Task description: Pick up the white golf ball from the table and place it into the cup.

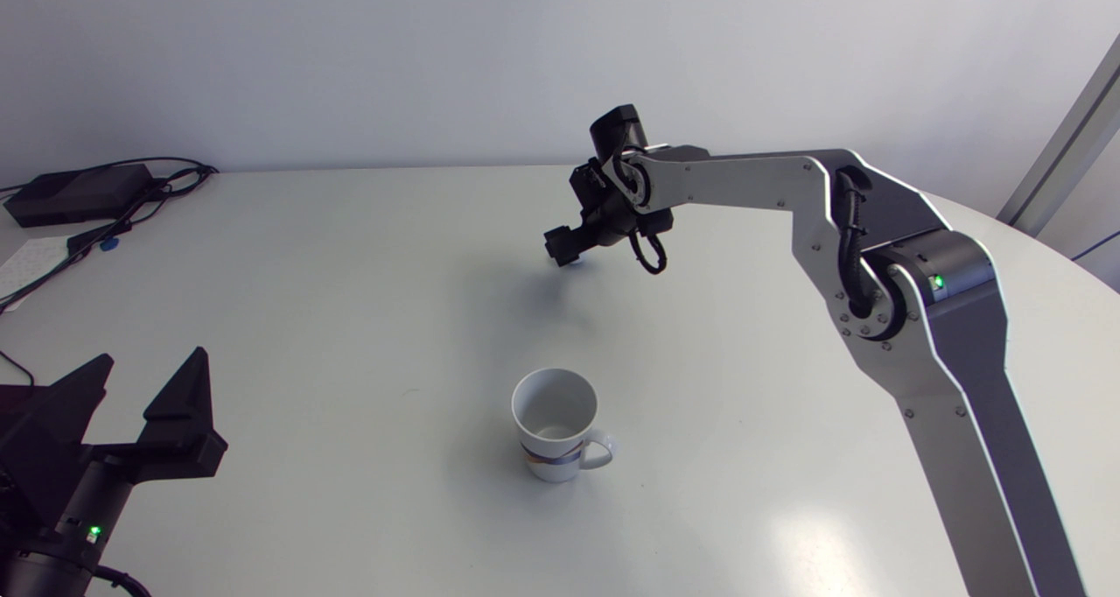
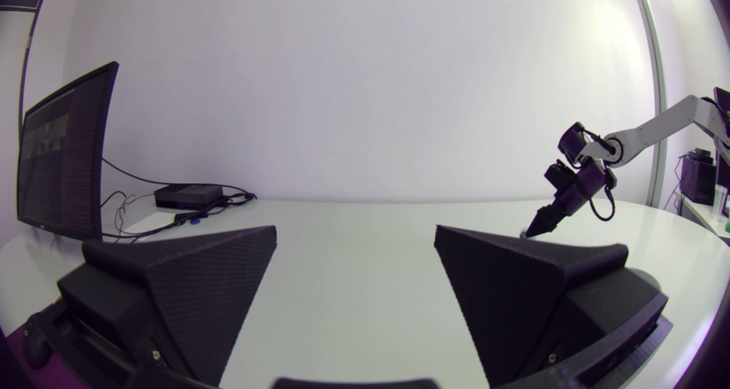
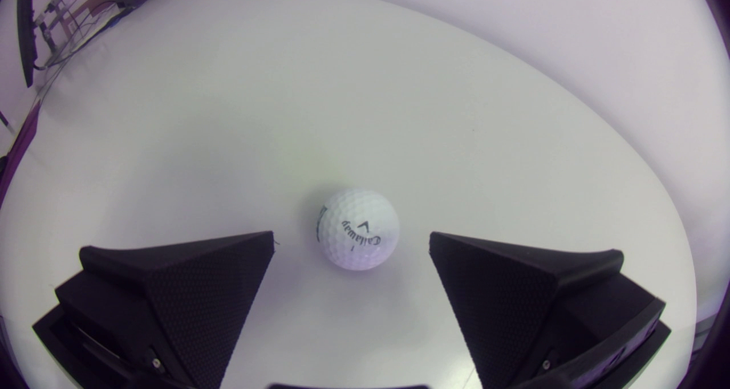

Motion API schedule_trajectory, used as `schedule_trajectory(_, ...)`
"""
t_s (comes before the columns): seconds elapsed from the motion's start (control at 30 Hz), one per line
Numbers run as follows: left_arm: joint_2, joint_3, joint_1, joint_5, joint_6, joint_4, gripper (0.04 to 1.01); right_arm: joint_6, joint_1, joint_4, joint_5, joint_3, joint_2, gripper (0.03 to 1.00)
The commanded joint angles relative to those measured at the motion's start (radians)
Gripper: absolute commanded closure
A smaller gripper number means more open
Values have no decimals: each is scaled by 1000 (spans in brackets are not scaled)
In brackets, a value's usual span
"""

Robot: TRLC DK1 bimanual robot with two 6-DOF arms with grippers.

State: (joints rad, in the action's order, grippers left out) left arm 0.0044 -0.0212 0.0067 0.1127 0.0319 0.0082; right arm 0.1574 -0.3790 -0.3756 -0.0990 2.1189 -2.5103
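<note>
- At the near-left corner of the table (image 1: 350, 273): left gripper (image 1: 153, 358) is held well above the table, fingers spread wide with nothing between them, well apart from ball and cup.
- Middle, toward near edge: cup (image 1: 544, 457) is upright and white, mouth open, handle on the right arm's side, nothing seen inside.
- Right of middle, far side: right gripper (image 1: 564, 251) points down at the table, well beyond the cup.
- Right wrist view: white golf ball (image 3: 358, 229) rests on the table, centred in the gap between the fingers, about level with their tips. The fingers are wide and touch it on neither side.
- Key relation: ball lies straight ahead of the right gripper. Likely a short advance, then close; no sideways fix looks needed. It is round, so no axis to match.
- Right arm is clearly nearer.
- Ball not yet lifted.
</note>
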Motion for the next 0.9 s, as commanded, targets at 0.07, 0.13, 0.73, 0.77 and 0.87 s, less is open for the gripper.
schedule_trajectory(0.07, -15, 23, 7, 2, -13, 13, 51, 4, -3, -14, -2, 36, -51, 75)
schedule_trajectory(0.13, -17, 23, 7, 2, -13, 13, 51, 4, -6, -16, -2, 42, -58, 75)
schedule_trajectory(0.73, -17, 23, 7, 2, -13, 13, 51, 1, -15, -71, -4, 133, -105, 84)
schedule_trajectory(0.77, -15, 23, 7, 2, -13, 13, 51, 1, -15, -75, -4, 138, -107, 84)
schedule_trajectory(0.87, -15, 23, 7, 2, -13, 13, 51, 1, -15, -94, -4, 159, -119, 84)
